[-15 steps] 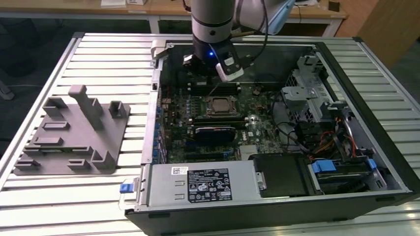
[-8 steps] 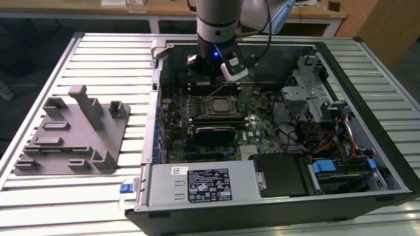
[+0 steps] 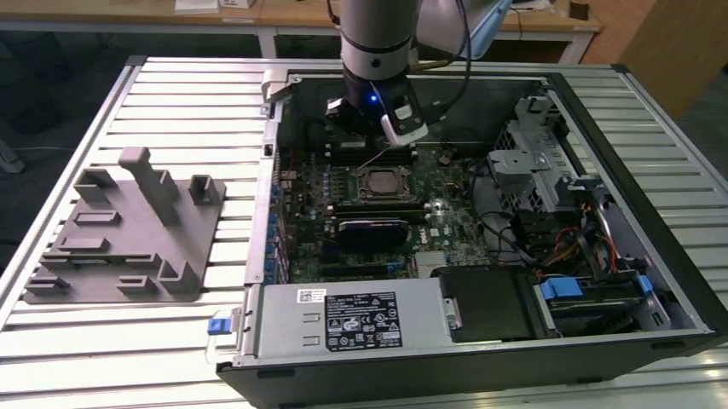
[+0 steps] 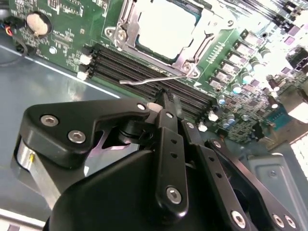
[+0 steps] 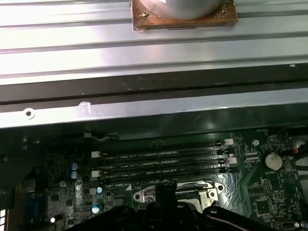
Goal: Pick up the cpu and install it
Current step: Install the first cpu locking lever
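Observation:
The cpu [image 3: 381, 181] lies flat inside the motherboard socket, its silvery top framed by the metal load plate; the second wrist view shows the cpu [image 4: 166, 26] bright in that frame. A thin wire socket lever [image 4: 147, 81] sticks out beside the memory slots. My gripper [image 3: 371, 146] hangs just behind the socket, over the memory slots. In the second wrist view the gripper [image 4: 166, 97] has its fingers pressed together with nothing between them, the tip close to the lever. In the first wrist view the gripper [image 5: 159, 192] stands in front of the socket frame [image 5: 204, 192].
The open computer case [image 3: 592, 94] lies on a slatted metal table [image 3: 170, 94]. A grey plastic holder block [image 3: 125, 230] sits at the exterior view's left. The power supply [image 3: 353, 319] and drive cages [image 3: 546, 170] crowd the case's near and right sides.

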